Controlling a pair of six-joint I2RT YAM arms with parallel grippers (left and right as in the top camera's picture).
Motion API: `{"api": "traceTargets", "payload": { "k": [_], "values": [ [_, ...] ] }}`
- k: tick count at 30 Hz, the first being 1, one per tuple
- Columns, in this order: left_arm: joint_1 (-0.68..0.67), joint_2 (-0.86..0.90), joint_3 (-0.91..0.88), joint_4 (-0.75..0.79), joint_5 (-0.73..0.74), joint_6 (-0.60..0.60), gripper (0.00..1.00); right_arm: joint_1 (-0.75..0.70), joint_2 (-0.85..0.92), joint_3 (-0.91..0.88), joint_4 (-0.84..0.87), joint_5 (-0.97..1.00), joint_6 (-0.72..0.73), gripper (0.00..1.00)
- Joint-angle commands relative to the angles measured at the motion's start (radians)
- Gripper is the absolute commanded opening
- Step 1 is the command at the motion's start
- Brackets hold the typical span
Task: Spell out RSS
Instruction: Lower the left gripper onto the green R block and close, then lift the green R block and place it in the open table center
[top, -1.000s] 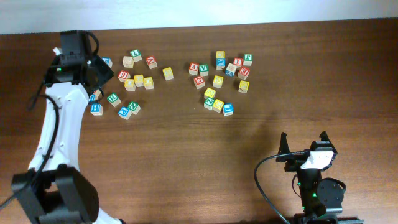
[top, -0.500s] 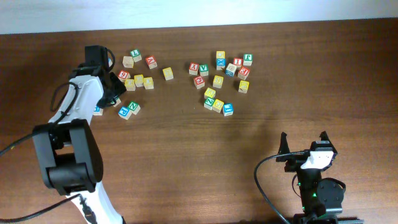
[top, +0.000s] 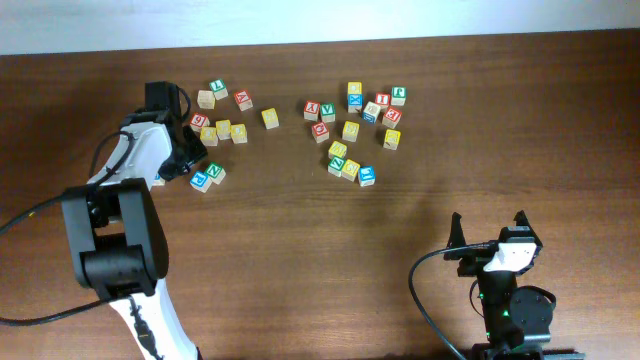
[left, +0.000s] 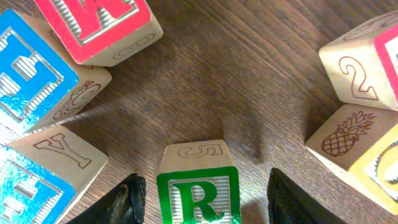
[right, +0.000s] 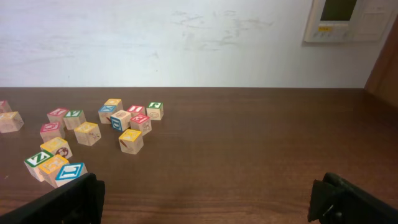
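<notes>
The cube with a green R (left: 198, 200) on a pale face sits on the table between the two fingers of my left gripper (left: 202, 186). The gripper is open, with a gap on each side of the cube. In the overhead view my left gripper (top: 186, 158) is low over the left cluster and hides the R cube. Several yellow-faced cubes lie in both clusters, for example one (top: 270, 118) between them and one (top: 350, 130) on the right. Their letters are too small to read. My right gripper (top: 490, 232) is open and empty at the front right, also in its wrist view (right: 208, 199).
Close around the R cube are a red-faced cube (left: 99, 25), blue-faced cubes (left: 31, 68), a Y cube (left: 59, 155), a 2 cube (left: 357, 62) and a pineapple cube (left: 348, 140). The right cluster (top: 355, 130) lies mid-table. The back table edge (top: 320, 40) meets a white wall.
My left arm has come almost straight down over the left cluster, with its fingers now around the R cube. The right arm has not moved.
</notes>
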Motion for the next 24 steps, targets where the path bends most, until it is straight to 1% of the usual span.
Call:
{"api": "traceTargets", "payload": {
  "k": [1, 4, 7, 10, 13, 16, 24],
  "values": [
    [0.024, 0.012, 0.000, 0.002, -0.008, 0.021, 0.54, 0.006, -0.008, -0.007, -0.007, -0.005, 0.001, 0.98],
    [0.036, 0.014, 0.000, 0.003, -0.007, 0.021, 0.50, 0.006, -0.008, -0.007, -0.007, -0.005, 0.001, 0.98],
    [0.040, 0.014, 0.000, 0.003, -0.006, 0.030, 0.43, 0.006, -0.008, -0.007, -0.007, -0.005, 0.001, 0.98],
    [0.040, 0.014, 0.000, 0.012, 0.029, 0.089, 0.42, 0.006, -0.008, -0.007, -0.007, -0.005, 0.001, 0.98],
    [0.040, 0.014, 0.000, 0.013, 0.030, 0.088, 0.40, 0.006, -0.008, -0.007, -0.007, -0.005, 0.001, 0.98],
    [0.040, 0.014, 0.000, 0.019, 0.030, 0.089, 0.31, 0.006, -0.008, -0.007, -0.007, -0.005, 0.001, 0.98],
    [0.040, 0.010, 0.001, 0.015, 0.031, 0.092, 0.28, 0.006, -0.008, -0.007, -0.007, -0.006, 0.001, 0.98]
  ]
}}
